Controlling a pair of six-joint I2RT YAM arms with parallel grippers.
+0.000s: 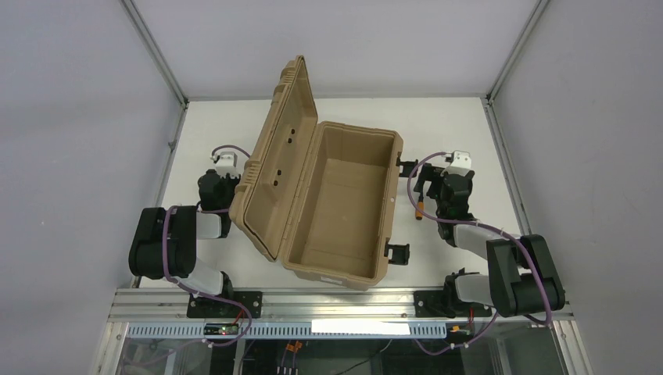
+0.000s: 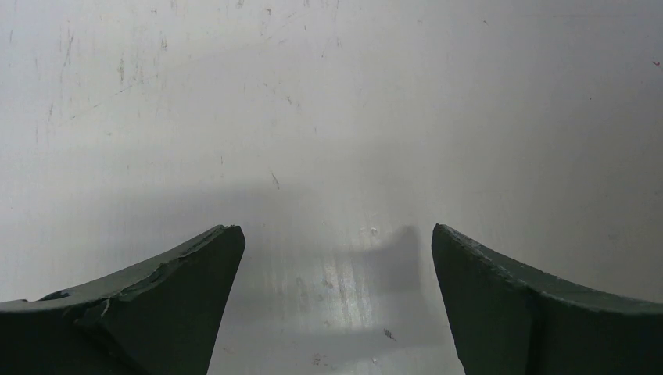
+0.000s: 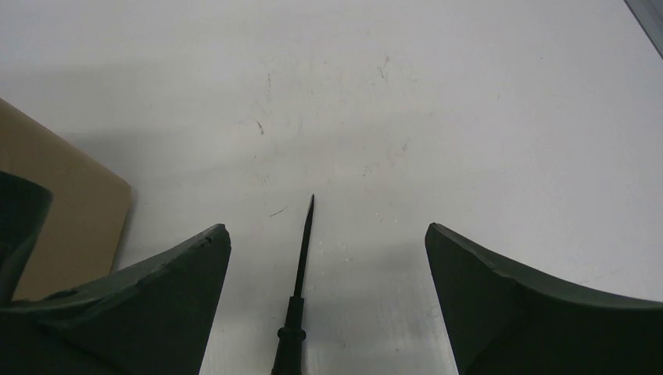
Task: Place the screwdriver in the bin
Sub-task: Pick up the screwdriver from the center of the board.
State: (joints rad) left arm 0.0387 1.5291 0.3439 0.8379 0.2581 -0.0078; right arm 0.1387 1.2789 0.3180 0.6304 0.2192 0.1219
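Screwdriver: small tool with a thin black shaft and a stubby orange handle, lying on the bench outside the bin.
Screwdriver, place: at 3 o'clock of the bin in the top view, just beside its right wall and apart from it.
Screwdriver, heading: in the right wrist view the shaft points to about 12 o'clock, with the tip bare on the bench and the handle cut off by the lower edge.
Right pincer: jaws wide, one dark finger on each side of the shaft. Neither finger touches it, and nothing is held.
Right pincer, place: low over the bench at 3 o'clock of the bin. In the top view the orange handle end shows at the pincer's 8 o'clock side.
Bin: large tan hard plastic rectangular case, standing open at the bench centre. One rounded corner shows at 9 o'clock in the right wrist view.
Lid: ribbed tan panel, hinged on the bin's 9 o'clock side and raised steeply.
Latches: small black clasps on the bin's 3 o'clock wall, one near each end.
Left pincer: jaws wide, with only bare bench between the fingers.
Left pincer, place: at 9 o'clock of the bin, behind the raised lid and well apart from the screwdriver.
Bench: white, lightly scratched flat surface carrying the bin and the screwdriver.
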